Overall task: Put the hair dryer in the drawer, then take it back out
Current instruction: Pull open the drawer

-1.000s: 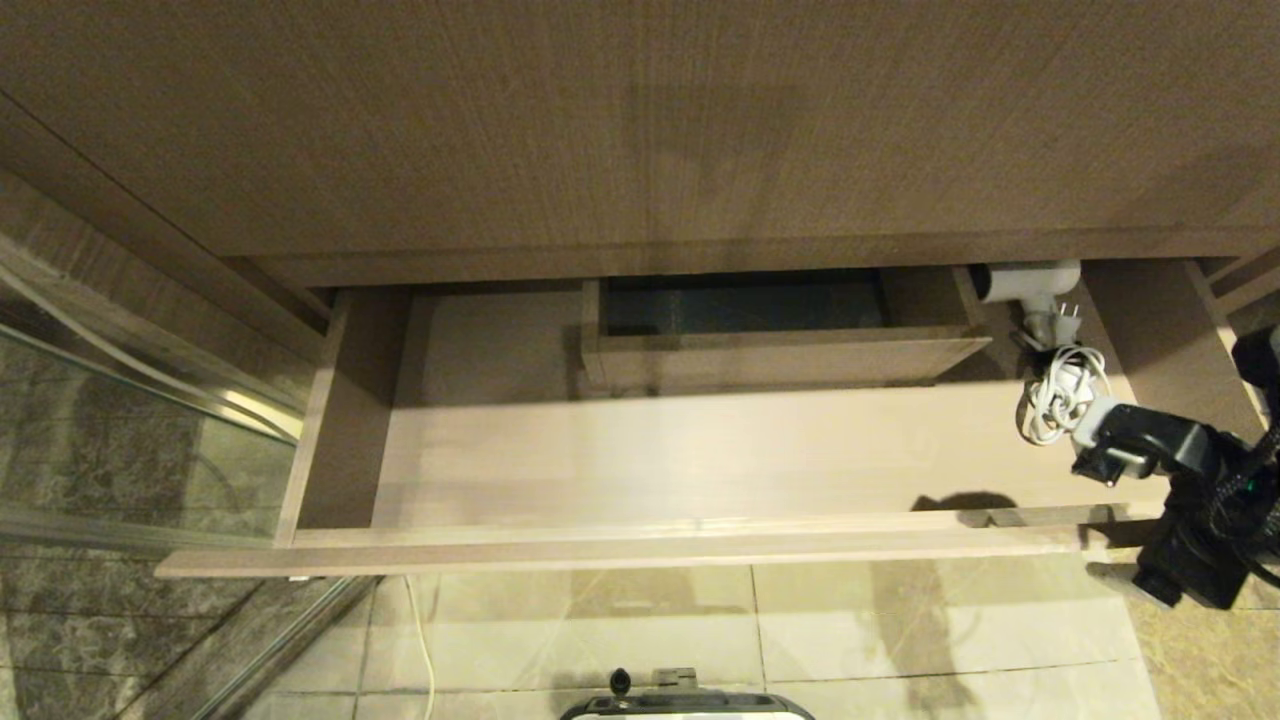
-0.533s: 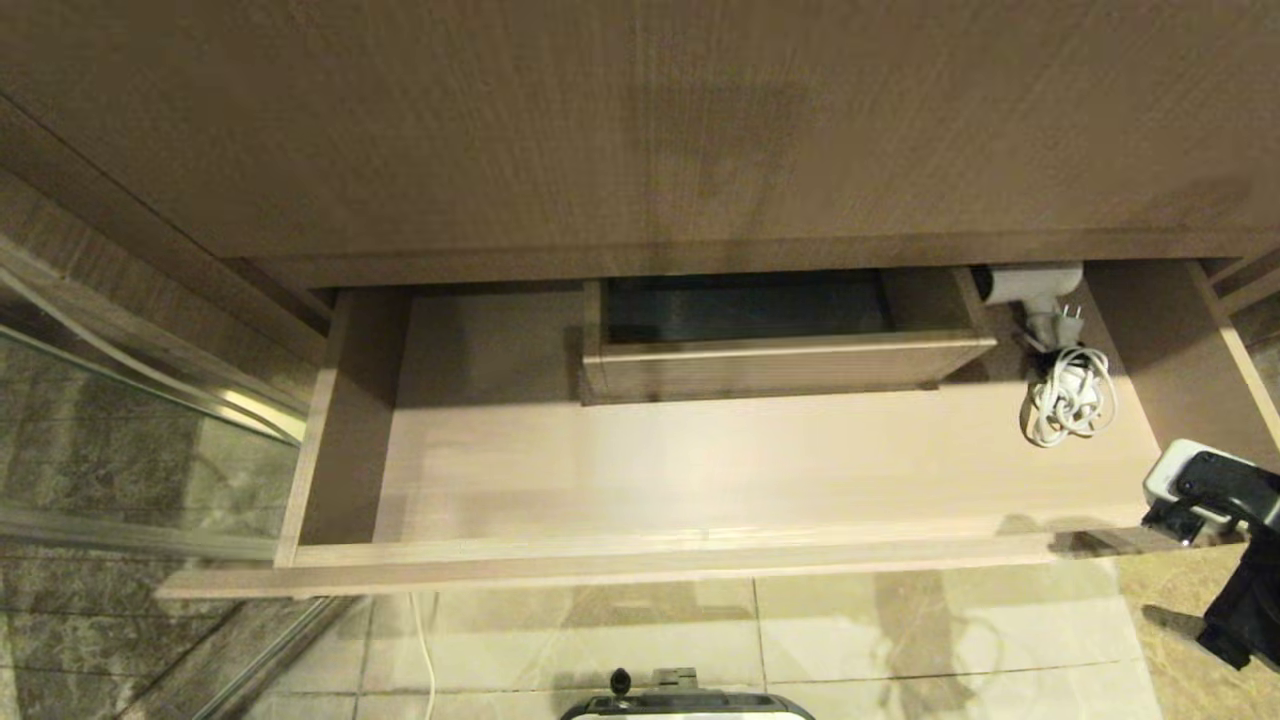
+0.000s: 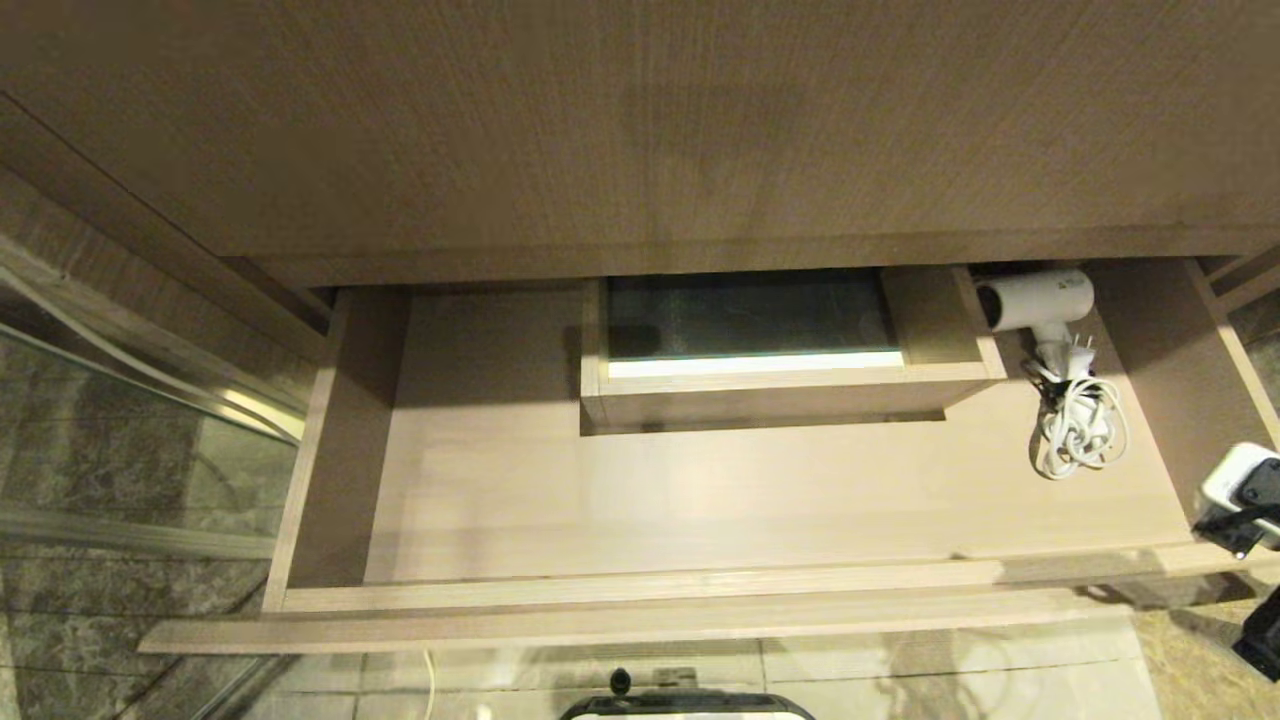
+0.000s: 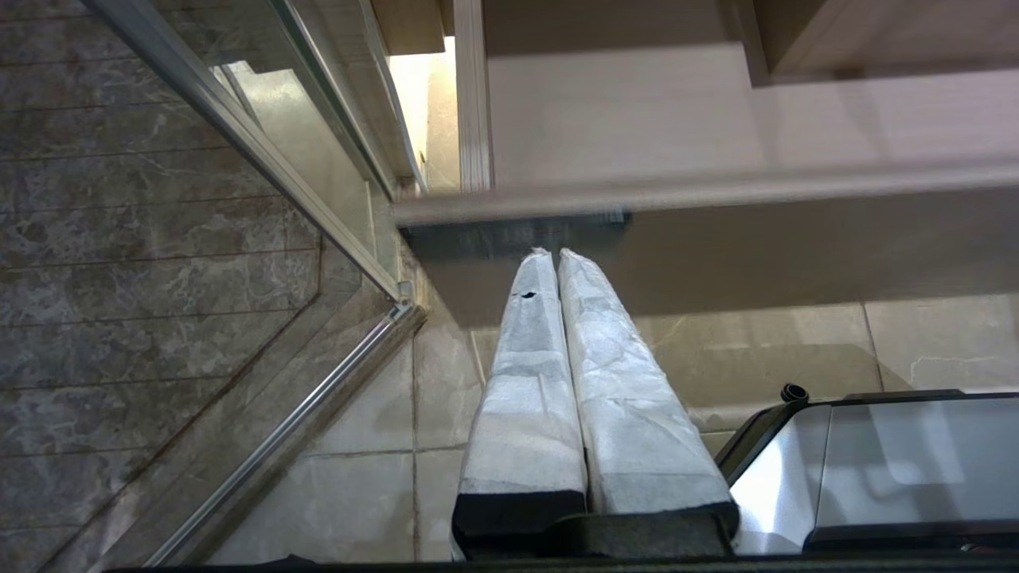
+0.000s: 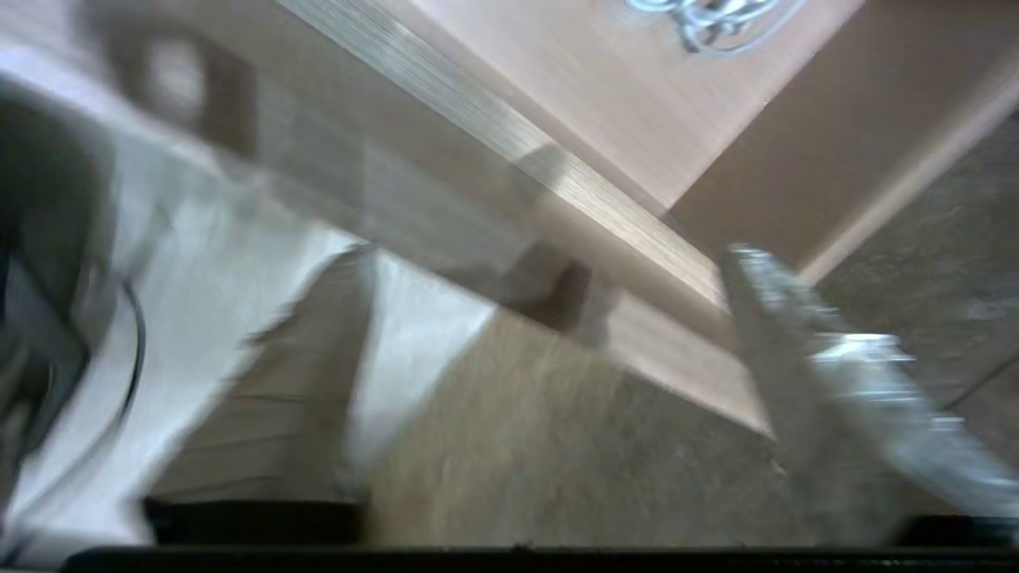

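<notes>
The drawer (image 3: 620, 618) stands pulled out, wide and shallow. The white hair dryer (image 3: 1038, 297) lies in its back right corner, with the bundled white cord (image 3: 1082, 436) just in front of it; the cord (image 5: 708, 16) also shows in the right wrist view. My right gripper (image 3: 1240, 495) is at the drawer's front right corner, clear of the dryer. Its jaws are wide apart and empty (image 5: 557, 255), with the drawer's front board running across between them. My left gripper (image 4: 551, 255) is parked out in front of the drawer front (image 4: 716, 191), fingers pressed together.
A boxed cut-out (image 3: 760, 385) takes up the drawer's middle back. The cabinet face (image 3: 640, 130) overhangs the drawer from above. A glass partition with a metal rail (image 3: 130, 430) stands at the left. My base (image 3: 685, 706) sits on the tiled floor (image 3: 950, 680) below.
The drawer has slid farther out toward me, carrying the dryer and cord. My right gripper has drawn back from the cord to the drawer's front right corner.
</notes>
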Available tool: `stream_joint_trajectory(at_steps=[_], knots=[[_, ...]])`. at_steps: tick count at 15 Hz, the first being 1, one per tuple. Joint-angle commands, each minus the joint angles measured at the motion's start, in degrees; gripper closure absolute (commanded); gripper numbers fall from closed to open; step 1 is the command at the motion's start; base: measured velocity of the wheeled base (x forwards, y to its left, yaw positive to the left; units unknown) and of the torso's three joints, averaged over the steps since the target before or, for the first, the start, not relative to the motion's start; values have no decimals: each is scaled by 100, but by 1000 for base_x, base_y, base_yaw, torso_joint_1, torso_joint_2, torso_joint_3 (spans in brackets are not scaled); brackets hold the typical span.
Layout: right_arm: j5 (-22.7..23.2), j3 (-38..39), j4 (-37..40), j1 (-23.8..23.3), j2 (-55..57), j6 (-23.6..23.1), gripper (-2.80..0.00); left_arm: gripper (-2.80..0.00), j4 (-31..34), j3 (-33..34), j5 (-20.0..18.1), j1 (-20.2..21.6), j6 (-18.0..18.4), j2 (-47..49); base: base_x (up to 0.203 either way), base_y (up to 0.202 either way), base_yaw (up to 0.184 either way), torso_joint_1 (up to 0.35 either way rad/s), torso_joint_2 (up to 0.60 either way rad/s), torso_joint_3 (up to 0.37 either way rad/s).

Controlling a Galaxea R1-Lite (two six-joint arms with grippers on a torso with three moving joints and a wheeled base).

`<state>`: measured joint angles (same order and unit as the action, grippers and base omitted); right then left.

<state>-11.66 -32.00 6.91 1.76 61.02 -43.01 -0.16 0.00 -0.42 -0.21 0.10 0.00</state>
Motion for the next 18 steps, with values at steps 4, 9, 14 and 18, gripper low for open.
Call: stream_joint_trajectory(at_steps=[4, 9, 14, 18], knots=[[16, -143, -353, -361, -197, 164, 0, 0, -2, 5, -2, 3, -1, 0, 0, 0, 0, 0, 0, 0], [24, -306, -760, -1124, 278, 397, 0, 0, -2, 9, -2, 12, -1, 0, 0, 0, 0, 0, 0, 0], [27, -1261, -771, -1384, 1407, 815, 0, 0, -2, 9, -2, 3, -1, 0, 0, 0, 0, 0, 0, 0], [258, -2535, -809, -1562, 2831, 1275, 0, 0, -2, 9, -2, 3, -1, 0, 0, 0, 0, 0, 0, 0]])
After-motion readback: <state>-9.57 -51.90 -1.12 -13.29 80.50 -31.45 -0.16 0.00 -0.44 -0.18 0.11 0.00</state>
